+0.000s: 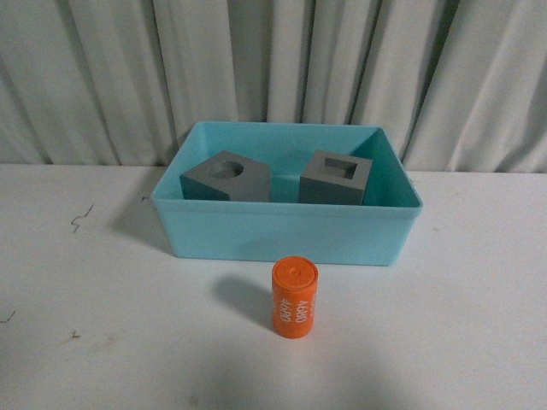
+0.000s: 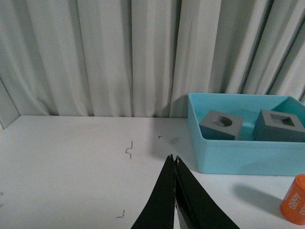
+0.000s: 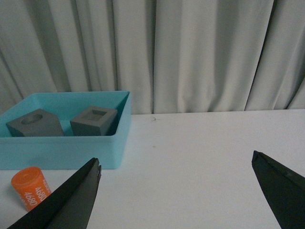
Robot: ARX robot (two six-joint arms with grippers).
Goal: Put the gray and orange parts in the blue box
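Wide turquoise blue box [image 1: 286, 231] at the far edge of the surface [image 1: 461, 325] holds round-recessed gray cube [image 1: 226, 177] and square-recessed gray cube [image 1: 336, 178], orange white-lettered cylinder [image 1: 295, 299] upright outside its near wall, left end effector [image 2: 174, 162] clenched, right end effector [image 3: 176, 160] released.

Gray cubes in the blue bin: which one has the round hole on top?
The left gray cube in the front view; its recess is round, while the right gray cube has a square one.
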